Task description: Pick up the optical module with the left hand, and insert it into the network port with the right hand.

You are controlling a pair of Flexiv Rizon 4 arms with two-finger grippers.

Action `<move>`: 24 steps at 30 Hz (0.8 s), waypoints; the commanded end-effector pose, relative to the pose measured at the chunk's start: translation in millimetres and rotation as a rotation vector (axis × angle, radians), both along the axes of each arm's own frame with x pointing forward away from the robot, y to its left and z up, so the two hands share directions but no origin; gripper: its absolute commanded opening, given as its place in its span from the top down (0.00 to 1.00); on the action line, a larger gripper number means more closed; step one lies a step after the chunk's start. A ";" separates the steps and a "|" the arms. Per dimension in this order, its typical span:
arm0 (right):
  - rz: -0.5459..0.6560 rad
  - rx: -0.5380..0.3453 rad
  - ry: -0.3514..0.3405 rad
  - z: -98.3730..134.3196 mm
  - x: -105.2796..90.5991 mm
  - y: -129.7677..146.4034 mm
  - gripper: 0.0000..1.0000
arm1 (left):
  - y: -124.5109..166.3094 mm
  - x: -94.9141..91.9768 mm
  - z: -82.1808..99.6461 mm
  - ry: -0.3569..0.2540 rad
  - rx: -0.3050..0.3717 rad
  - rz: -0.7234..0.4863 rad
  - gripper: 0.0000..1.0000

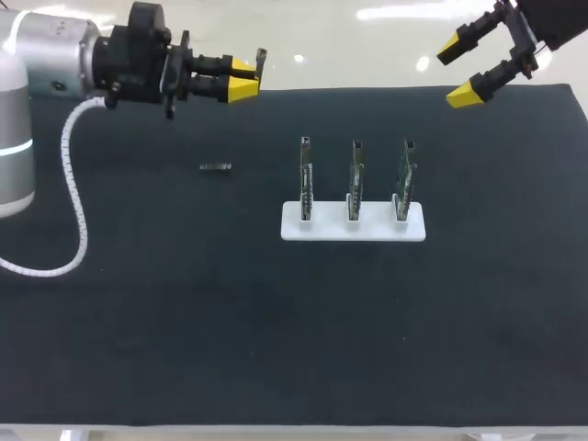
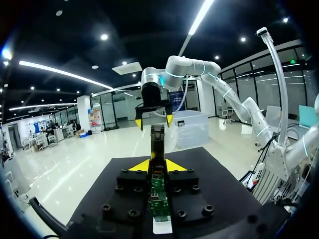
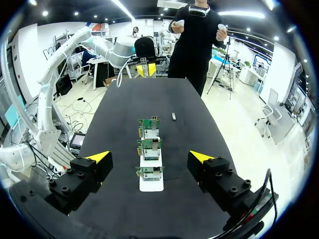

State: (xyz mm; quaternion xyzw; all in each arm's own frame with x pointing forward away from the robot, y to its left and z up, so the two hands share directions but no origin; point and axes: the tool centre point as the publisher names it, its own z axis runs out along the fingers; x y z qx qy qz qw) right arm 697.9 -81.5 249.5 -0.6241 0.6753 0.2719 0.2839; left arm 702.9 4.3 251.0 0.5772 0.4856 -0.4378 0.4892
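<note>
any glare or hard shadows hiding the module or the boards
Head view: no glare on the dark table; the boards cast no hard shadows. Left wrist view: the module between the left fingers looks dark against the bright room, but its outline reads. Right wrist view: boards evenly lit.

Bright, even overhead light. The dark bench [image 1: 184, 349] reads matte with only faint shadows. In the head view the pale floor [image 1: 367, 37] glares at 12 to 1 o'clock. Ceiling strips [image 2: 60, 72] flare in the left wrist view.

a small grey piece [image 1: 215, 167] lies flat on the black table [image 1: 184, 322], towards its left side.
</note>
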 end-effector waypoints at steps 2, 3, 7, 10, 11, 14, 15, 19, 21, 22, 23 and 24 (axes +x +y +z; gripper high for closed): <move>0.012 0.007 0.003 1.1 0.5 2.5 0.00 | -0.2 0.2 -0.2 -0.001 -0.001 0.001 1.00; 0.015 0.015 0.013 1.6 1.2 6.1 0.00 | -0.2 0.2 -0.2 -0.001 -0.001 0.001 1.00; 0.026 0.015 -0.004 3.7 0.5 26.8 0.00 | -0.2 0.2 -0.2 -0.001 -0.001 0.001 1.00; 0.027 0.017 -0.013 5.1 -2.3 45.3 0.00 | -0.2 0.2 -0.2 -0.001 -0.001 0.001 1.00; 0.017 0.017 -0.024 6.3 -3.8 52.0 0.00 | -0.2 0.2 -0.2 -0.001 -0.001 0.001 1.00; 0.013 0.016 -0.041 11.3 -8.0 72.2 0.00 | -0.2 0.2 -0.2 -0.001 -0.001 0.001 1.00; 0.012 0.014 -0.040 13.3 -8.8 78.8 0.00 | -0.2 0.2 -0.2 -0.001 -0.001 0.001 1.00; -0.014 0.000 -0.007 22.4 -9.6 101.0 0.00 | -0.2 0.2 -0.2 -0.001 -0.001 0.001 1.00; -0.027 -0.006 0.011 25.9 -9.1 111.1 0.00 | -0.2 0.2 -0.2 -0.001 -0.001 0.001 1.00; -0.029 -0.009 0.004 27.6 -9.1 116.1 0.00 | -0.2 0.2 -0.2 -0.001 -0.001 0.001 1.00; -0.030 -0.012 0.004 28.2 -8.9 119.9 0.00 | -0.2 0.2 -0.2 -0.001 -0.001 0.001 1.00; -0.043 -0.010 0.019 28.6 -9.0 124.4 0.00 | -0.2 0.2 -0.2 -0.001 -0.001 0.001 1.00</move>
